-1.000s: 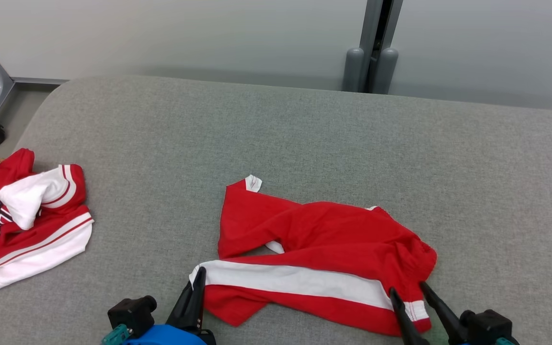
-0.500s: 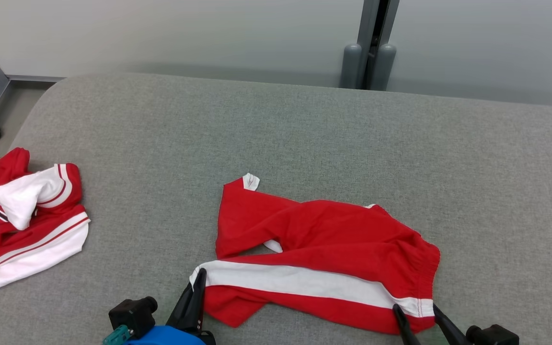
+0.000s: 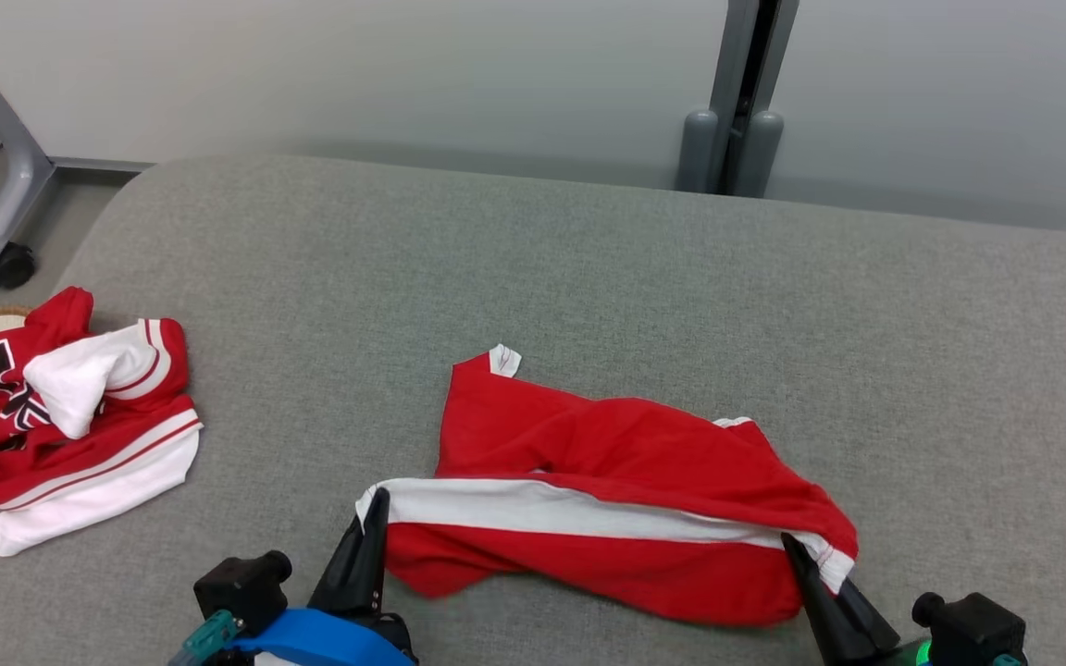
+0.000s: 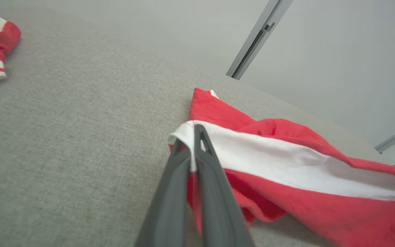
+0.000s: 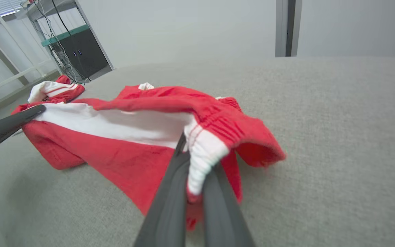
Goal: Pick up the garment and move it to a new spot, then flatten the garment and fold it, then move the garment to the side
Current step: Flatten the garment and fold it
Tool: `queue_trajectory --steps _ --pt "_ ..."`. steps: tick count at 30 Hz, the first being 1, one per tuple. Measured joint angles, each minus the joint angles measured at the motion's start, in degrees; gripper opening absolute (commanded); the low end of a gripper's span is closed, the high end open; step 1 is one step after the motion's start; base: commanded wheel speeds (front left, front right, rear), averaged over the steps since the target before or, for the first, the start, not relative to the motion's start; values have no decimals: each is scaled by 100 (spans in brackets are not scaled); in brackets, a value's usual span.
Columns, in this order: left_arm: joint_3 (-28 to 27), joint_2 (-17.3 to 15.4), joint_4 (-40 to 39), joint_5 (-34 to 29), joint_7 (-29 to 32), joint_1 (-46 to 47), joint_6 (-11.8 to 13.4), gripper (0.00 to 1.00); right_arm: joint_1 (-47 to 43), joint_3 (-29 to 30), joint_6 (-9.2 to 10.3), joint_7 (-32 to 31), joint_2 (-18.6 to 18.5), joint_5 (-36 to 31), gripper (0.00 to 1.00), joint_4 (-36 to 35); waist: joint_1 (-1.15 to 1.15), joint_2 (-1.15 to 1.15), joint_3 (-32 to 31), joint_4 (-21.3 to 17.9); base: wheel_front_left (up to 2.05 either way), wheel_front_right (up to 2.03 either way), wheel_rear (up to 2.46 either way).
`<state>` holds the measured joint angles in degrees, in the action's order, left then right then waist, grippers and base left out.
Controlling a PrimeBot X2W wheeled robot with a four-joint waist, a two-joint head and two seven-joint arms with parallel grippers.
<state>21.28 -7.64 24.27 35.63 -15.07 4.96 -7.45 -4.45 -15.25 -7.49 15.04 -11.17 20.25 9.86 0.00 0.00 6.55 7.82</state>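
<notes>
The garment (image 3: 625, 462), red with a white stripe, lies close to the near edge of the table (image 3: 588, 259), about midway along it. Its long axis runs side to side, parallel to that edge. The left gripper (image 3: 373, 499) is pressed together on the left end of the white stripe. The right gripper (image 3: 794, 548) is pinched on the gathered waistband at the right end. Each arm therefore has the end on its own side, and the stripe runs fairly straight between them. In the wrist views both pinched ends are raised a little off the table, while the far leg of the garment rests on the cloth top behind them. The coming move seems to turn on keeping the two grips apart along that side-to-side line so the fabric hangs flat rather than bunching. Open room lies toward the far edge of the table and toward its right end, both bare. The left end of the table holds a heap of other clothes (image 3: 80, 416), well apart from the garment, so there is less room that way. The near edge is just beside the grippers, leaving little room to draw back.
</notes>
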Motion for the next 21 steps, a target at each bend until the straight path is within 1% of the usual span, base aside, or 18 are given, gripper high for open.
queue_trajectory --steps 3,6,10,14,17,19,21 --pt "-30 -48 -318 -104 0 95 0 0 88 64 0 0 55 58 0 -394 0 0 -122 48 0 0 0" --pt "-120 -134 -761 -211 0 408 0 0 375 66 0 -1 141 212 0 -702 -1 0 -219 80 0 0 0" --pt "-241 -367 -1332 -354 -1 907 0 0 983 -12 0 -1 160 357 0 -1065 0 0 -264 40 0 0 0" --pt "-269 -802 -1802 -471 0 1581 0 0 1608 -7 0 -1 78 521 0 -1367 0 0 -285 -29 0 0 0" --pt "-354 -1183 -2123 -492 -1 2175 0 0 2118 -9 0 -1 -124 668 0 -1578 0 0 -259 -90 0 0 0" --pt "-356 -1449 -2215 -485 -1 2524 0 0 2467 -42 0 0 -287 760 0 -1663 0 0 -218 -130 0 0 0" --pt "-300 -1647 -2185 -367 -1 2835 0 0 2780 -58 0 -58 -423 870 0 -1669 0 0 -158 -167 0 0 0"
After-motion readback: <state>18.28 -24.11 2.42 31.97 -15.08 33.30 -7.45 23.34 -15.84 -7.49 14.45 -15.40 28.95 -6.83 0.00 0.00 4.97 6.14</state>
